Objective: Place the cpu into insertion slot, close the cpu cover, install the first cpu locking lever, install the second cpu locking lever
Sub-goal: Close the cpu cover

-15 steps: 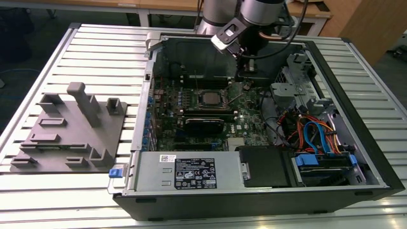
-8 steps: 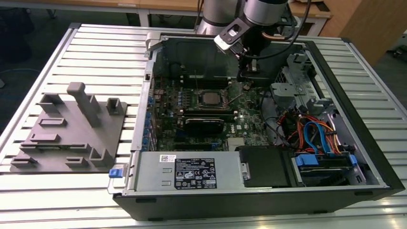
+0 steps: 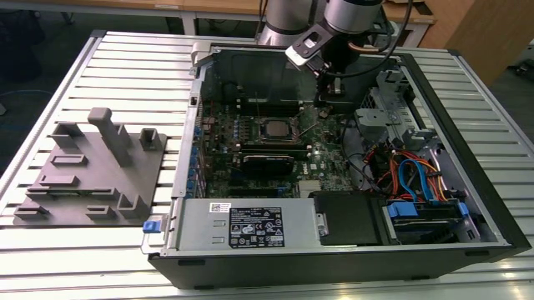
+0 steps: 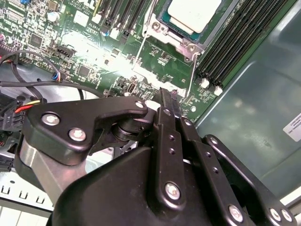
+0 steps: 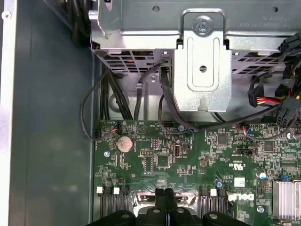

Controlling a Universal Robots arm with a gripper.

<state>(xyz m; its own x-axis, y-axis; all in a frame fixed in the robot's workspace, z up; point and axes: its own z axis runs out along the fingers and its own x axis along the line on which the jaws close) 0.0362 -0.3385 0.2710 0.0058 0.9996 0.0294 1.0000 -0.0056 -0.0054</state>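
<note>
Where I work: a pale, ribbed metal surface [image 3: 125,69] in a room with wooden furniture.

In the exterior view my surface runs in long silvery slats from edge to edge, and the light on it is soft and even (brightest along the slats nearest the camera). Beyond its far edge stands a wooden table [image 3: 134,6] with a pale frame and legs. A second wooden tabletop [image 3: 421,19] sits toward the exterior view's right, and a tall wooden panel [image 3: 484,37] rises in that far corner. The floor [image 3: 59,31] beneath them is dark grey.
</note>
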